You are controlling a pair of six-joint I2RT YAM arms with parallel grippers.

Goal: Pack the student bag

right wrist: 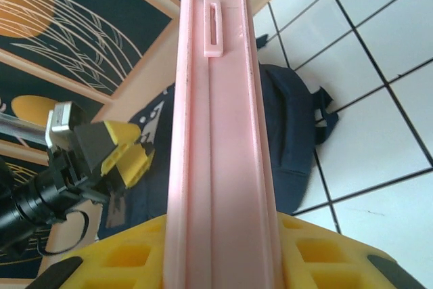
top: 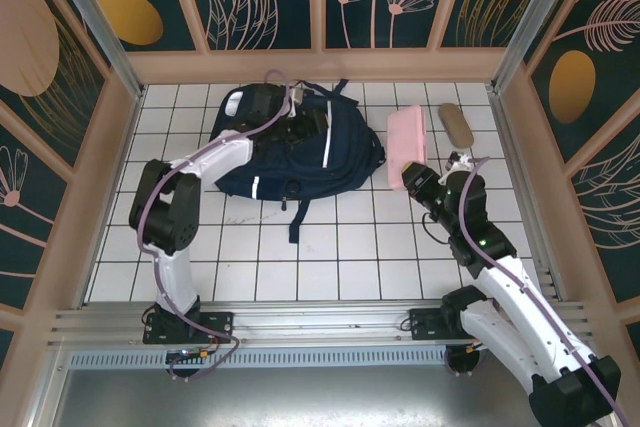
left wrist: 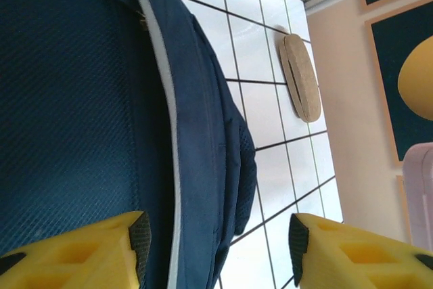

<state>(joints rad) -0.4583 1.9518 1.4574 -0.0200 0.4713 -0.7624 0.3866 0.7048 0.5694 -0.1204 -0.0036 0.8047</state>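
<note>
The navy student bag (top: 330, 162) lies flat at the back middle of the tiled table, with white stripes and dark straps. My left gripper (top: 290, 125) hovers over its upper part, open. In the left wrist view the bag's fabric and a white stripe (left wrist: 81, 99) pass under the wide-apart yellow fingers (left wrist: 128, 241) of the left gripper (left wrist: 216, 238). My right gripper (top: 415, 179) is shut on a flat pink case (top: 407, 142) just right of the bag. The pink case (right wrist: 216, 99) stands on edge between the right gripper's (right wrist: 222, 235) fingers, with the bag (right wrist: 291, 133) behind it.
A small tan oval case (top: 456, 124) lies at the back right near the wall, and the tan case (left wrist: 301, 76) lies beyond the bag's edge. Pale frame walls enclose the table on three sides. White tiles stretch in front of the bag.
</note>
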